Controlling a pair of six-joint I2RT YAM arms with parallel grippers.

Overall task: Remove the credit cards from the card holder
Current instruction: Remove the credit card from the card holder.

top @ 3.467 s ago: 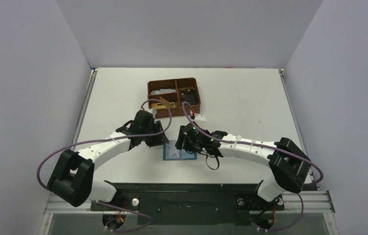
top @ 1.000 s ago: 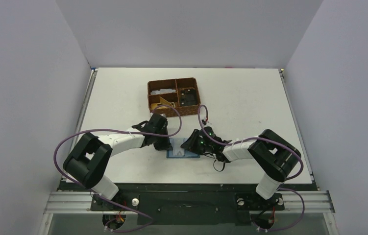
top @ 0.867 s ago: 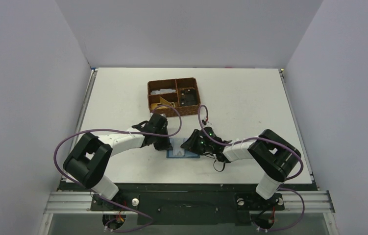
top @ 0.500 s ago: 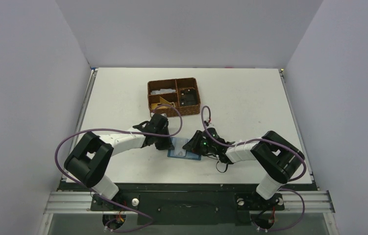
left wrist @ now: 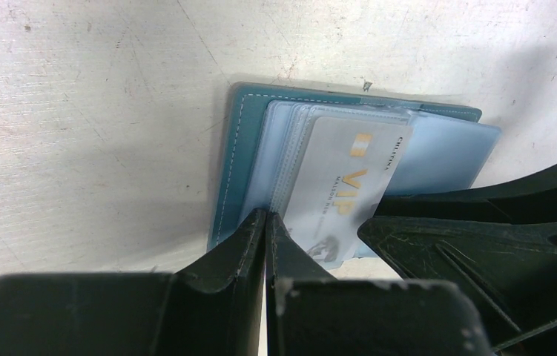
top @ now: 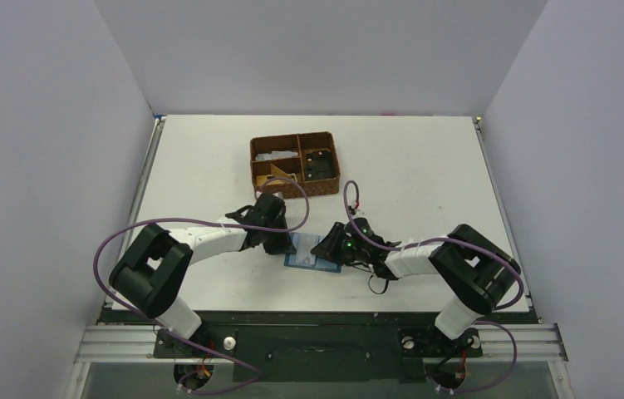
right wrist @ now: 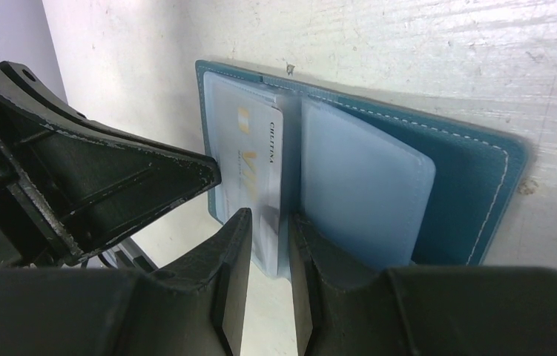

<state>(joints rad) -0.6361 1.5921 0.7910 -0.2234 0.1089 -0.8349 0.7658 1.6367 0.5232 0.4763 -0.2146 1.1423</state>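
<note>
A white table (top: pixel 425 166) carries a small teal card holder (right wrist: pixel 475 185), lying open and flat near the middle of the table's near edge, with a robot arm reaching in low from each side. Inside the holder are cloudy clear plastic sleeves (right wrist: pixel 364 178). A pale card (left wrist: pixel 349 178) with a gold chip mark and the letters "VIP" sits askew among the sleeves on the holder's left half, its near end lying within the holder's near edge. The left fingers (left wrist: pixel 266 222) are pressed tightly together, and their tips bear on the left edge of the sleeves at the holder's left side, just beside the card. The right fingers (right wrist: pixel 245 226) stand a narrow gap apart and straddle the near end of the card, not yet gripping it. Whether they will also catch a sleeve edge cannot be told. The two sets of fingers are close side by side, the left one on the holder's outer left and the right one toward the fold. Well apart, toward the far edge of the table and about midway across it, stands a brown woven basket (top: pixel 321 188) divided into compartments, with a tan-gold flat piece showing in its near left compartment.
</note>
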